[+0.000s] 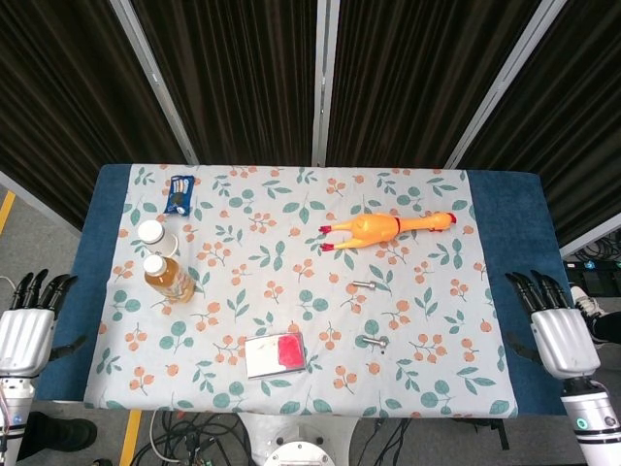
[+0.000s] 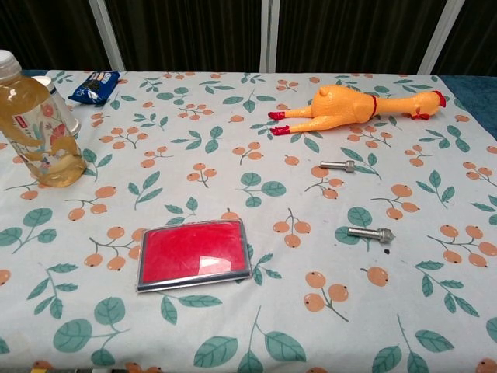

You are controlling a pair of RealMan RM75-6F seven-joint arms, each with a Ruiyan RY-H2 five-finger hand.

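Note:
My left hand hangs off the table's left side, fingers straight and apart, holding nothing. My right hand is beside the table's right edge, also empty with fingers spread; neither hand shows in the chest view. On the floral cloth lie a rubber chicken, two metal bolts, a red flat tin, a bottle of amber drink, a white cup and a blue snack packet.
The table has blue cloth showing at both ends under the floral sheet. Dark curtains with pale metal bars stand behind it. Cables lie on the floor near the front edge.

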